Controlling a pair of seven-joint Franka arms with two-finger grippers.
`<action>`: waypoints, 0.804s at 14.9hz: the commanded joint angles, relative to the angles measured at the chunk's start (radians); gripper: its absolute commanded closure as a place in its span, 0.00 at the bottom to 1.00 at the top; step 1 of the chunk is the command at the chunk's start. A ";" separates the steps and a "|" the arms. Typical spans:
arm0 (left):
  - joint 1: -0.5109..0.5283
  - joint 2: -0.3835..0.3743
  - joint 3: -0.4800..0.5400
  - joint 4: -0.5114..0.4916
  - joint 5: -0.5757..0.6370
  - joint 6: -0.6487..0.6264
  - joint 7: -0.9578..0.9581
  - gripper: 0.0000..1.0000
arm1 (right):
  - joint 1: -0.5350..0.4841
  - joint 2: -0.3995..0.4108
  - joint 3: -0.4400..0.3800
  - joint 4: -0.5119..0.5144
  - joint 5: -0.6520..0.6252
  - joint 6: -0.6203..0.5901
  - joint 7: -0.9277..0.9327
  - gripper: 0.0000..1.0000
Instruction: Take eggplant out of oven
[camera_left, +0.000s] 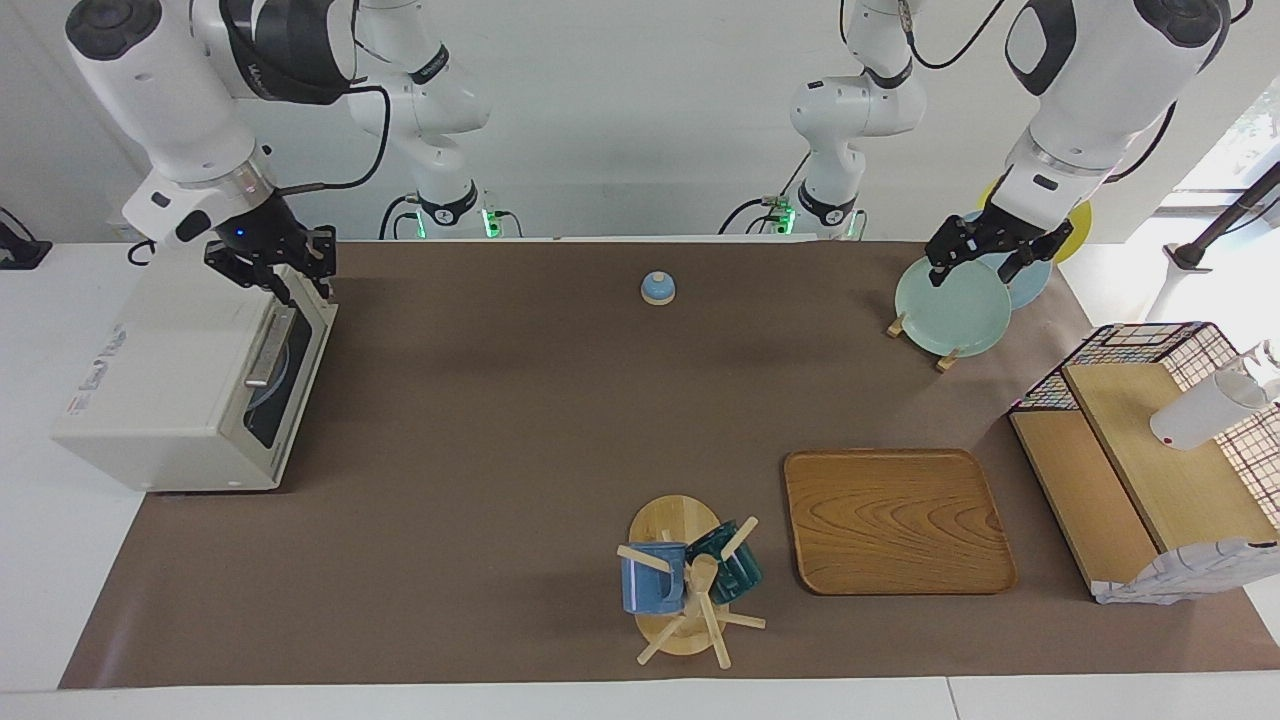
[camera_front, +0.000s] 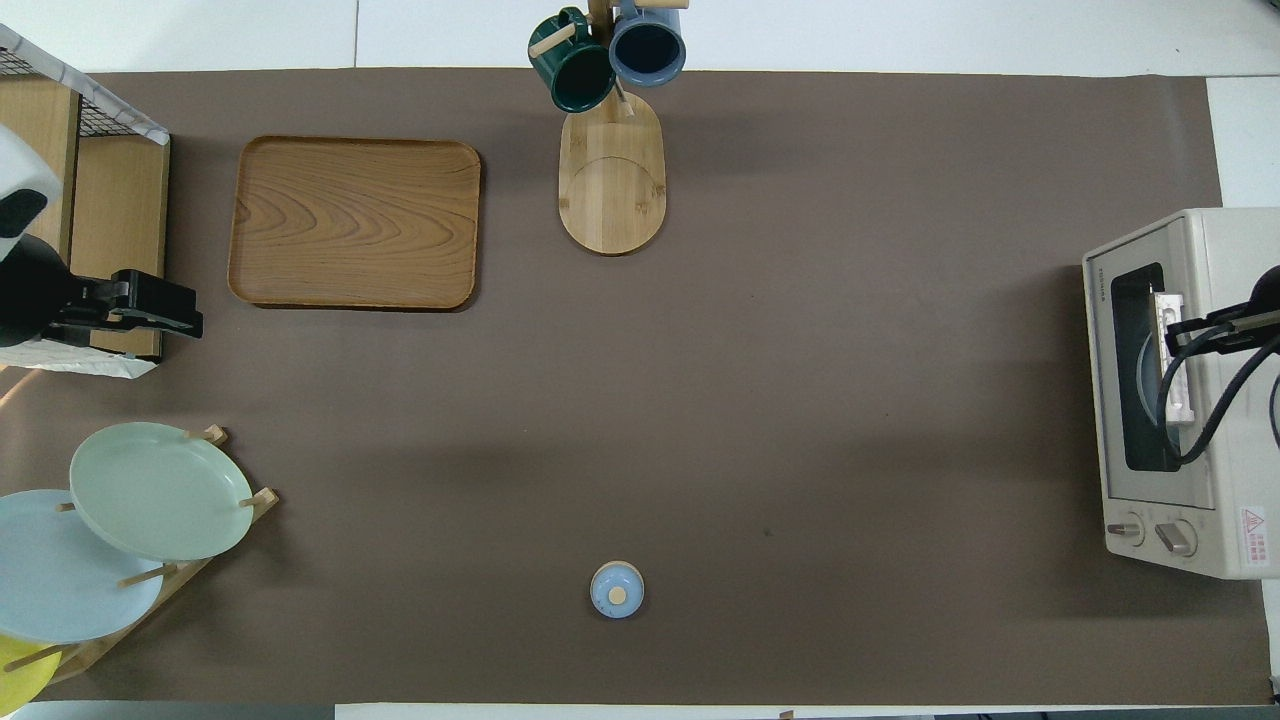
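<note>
The cream-white oven (camera_left: 180, 380) stands at the right arm's end of the table, and its dark glass door (camera_left: 285, 375) is closed. It also shows in the overhead view (camera_front: 1215, 400). A pale plate shows dimly through the glass. The eggplant is hidden. My right gripper (camera_left: 300, 285) is nearly closed and hangs just over the top of the door, at the end of the metal bar handle (camera_left: 268, 352) nearer to the robots; in the overhead view the gripper (camera_front: 1195, 335) sits over the handle (camera_front: 1172, 380). My left gripper (camera_left: 985, 262) is open and empty and waits between the plate rack and the wooden shelves.
A plate rack with a green plate (camera_left: 950, 305) stands at the left arm's end. A wire basket on wooden shelves (camera_left: 1150, 450), a wooden tray (camera_left: 895, 520) and a mug tree (camera_left: 690, 580) lie farther out. A small blue bell (camera_left: 658, 288) sits near the robots.
</note>
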 joint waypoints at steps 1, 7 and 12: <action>0.010 0.002 -0.009 0.005 0.014 -0.012 0.007 0.00 | 0.007 -0.037 0.008 -0.080 -0.078 0.055 0.154 1.00; 0.010 0.002 -0.009 0.005 0.014 -0.013 0.007 0.00 | -0.001 0.000 0.008 -0.115 -0.180 0.116 0.154 1.00; 0.010 0.000 -0.009 0.005 0.014 -0.013 0.007 0.00 | -0.008 0.006 0.008 -0.143 -0.184 0.144 0.159 1.00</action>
